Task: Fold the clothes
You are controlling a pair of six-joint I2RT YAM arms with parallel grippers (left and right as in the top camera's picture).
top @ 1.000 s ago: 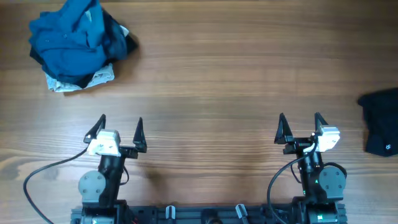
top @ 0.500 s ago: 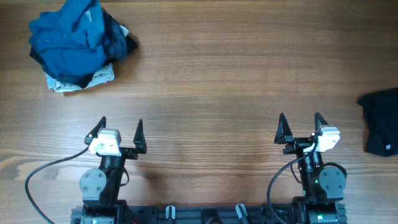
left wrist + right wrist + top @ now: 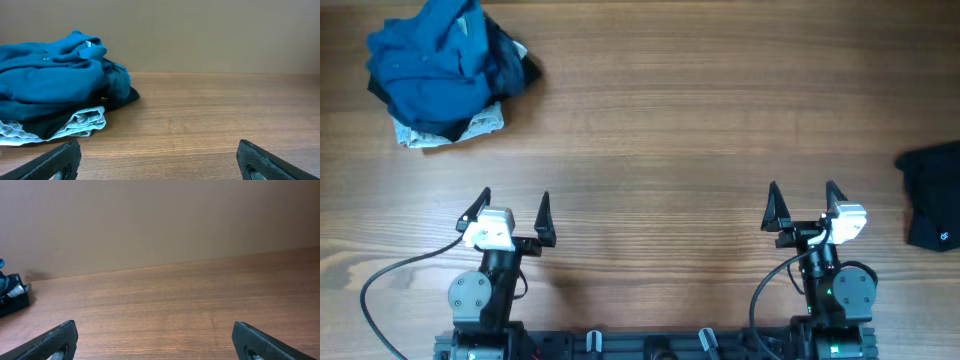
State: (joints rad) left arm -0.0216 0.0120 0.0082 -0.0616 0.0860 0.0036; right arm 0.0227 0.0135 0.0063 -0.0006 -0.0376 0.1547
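Observation:
A heap of clothes (image 3: 445, 70) lies at the table's far left corner: a medium-blue shirt (image 3: 47, 77) on top, darker navy fabric under it, a pale grey-white piece (image 3: 75, 122) at the bottom edge. A separate black garment (image 3: 932, 195) with a small white mark lies at the right edge. My left gripper (image 3: 514, 200) is open near the front edge, well short of the heap, nothing between its fingers (image 3: 60, 160). My right gripper (image 3: 803, 193) is also open and empty, left of the black garment.
Bare wooden tabletop (image 3: 660, 130) stretches between the heap and the black garment. A plain wall rises behind the table's far edge in both wrist views. A small dark object (image 3: 12, 297) sits at the left edge of the right wrist view.

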